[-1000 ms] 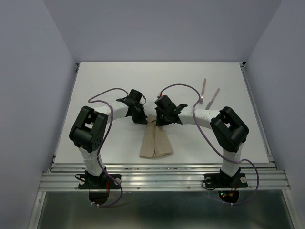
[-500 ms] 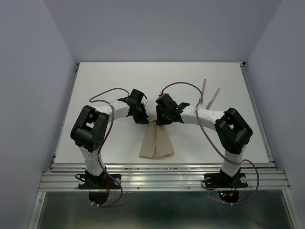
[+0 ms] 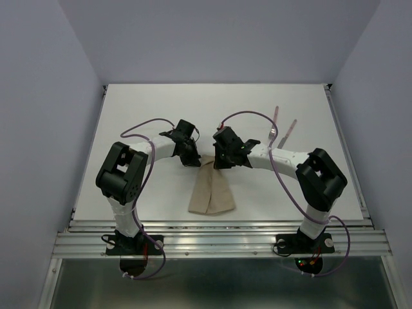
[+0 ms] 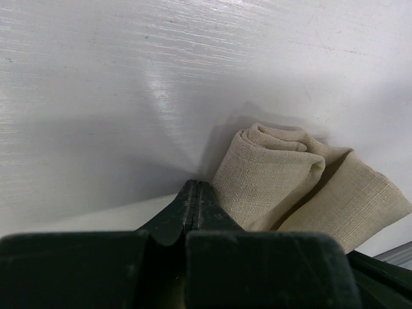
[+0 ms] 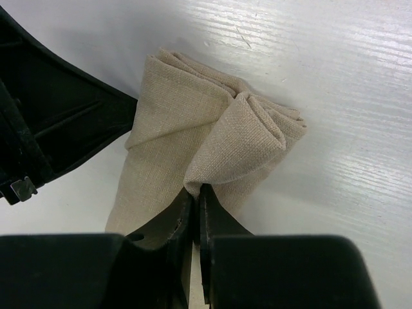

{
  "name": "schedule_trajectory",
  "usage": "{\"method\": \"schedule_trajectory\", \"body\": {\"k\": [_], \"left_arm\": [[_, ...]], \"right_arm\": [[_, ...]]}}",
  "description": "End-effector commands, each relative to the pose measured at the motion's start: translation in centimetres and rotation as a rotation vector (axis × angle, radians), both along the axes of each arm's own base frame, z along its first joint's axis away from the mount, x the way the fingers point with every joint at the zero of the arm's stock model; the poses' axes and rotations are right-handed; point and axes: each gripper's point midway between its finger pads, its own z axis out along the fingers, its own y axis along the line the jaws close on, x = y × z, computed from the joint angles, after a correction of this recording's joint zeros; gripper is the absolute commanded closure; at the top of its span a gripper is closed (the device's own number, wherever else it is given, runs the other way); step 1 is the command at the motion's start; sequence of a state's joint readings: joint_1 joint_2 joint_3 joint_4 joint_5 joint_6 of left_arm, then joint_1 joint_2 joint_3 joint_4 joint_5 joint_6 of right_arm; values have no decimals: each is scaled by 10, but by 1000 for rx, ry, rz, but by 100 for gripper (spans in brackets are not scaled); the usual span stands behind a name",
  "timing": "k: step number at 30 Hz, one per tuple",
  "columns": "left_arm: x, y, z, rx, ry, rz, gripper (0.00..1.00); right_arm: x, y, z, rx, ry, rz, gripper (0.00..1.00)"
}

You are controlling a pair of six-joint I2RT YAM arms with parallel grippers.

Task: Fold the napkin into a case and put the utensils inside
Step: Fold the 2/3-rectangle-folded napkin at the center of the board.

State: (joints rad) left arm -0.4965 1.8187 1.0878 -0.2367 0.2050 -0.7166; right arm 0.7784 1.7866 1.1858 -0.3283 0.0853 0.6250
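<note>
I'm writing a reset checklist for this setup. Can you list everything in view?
napkin: one, tan, folded, middle of the table, its far end at the grippers
utensils: two, pinkish handles with silver ends, side by side at the far right of the table, apart from the napkin
table: one, white, under everything
walls: three, pale lilac, around the table
arms: two, black and white with purple cables, bases at the near edge
left gripper: one, black, shut, just beside the napkin's rolled end
right gripper: one, black, pinched on a fold of the napkin
</note>
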Motion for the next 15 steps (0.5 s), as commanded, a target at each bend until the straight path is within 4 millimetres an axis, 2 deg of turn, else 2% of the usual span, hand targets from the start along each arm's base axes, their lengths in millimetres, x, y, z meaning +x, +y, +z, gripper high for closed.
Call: {"method": "schedule_trajectory", "body": {"k": [1, 7, 15], "left_arm": [[6, -5, 8, -9, -18, 3, 100], [6, -8, 10, -23, -18, 2, 100], [7, -10, 8, -31, -13, 6, 100]], "right_arm": [[9, 12, 16, 60, -29, 1, 93], [16, 22, 10, 58, -17, 7, 93], [24, 31, 13, 65, -16, 17, 94]]}}
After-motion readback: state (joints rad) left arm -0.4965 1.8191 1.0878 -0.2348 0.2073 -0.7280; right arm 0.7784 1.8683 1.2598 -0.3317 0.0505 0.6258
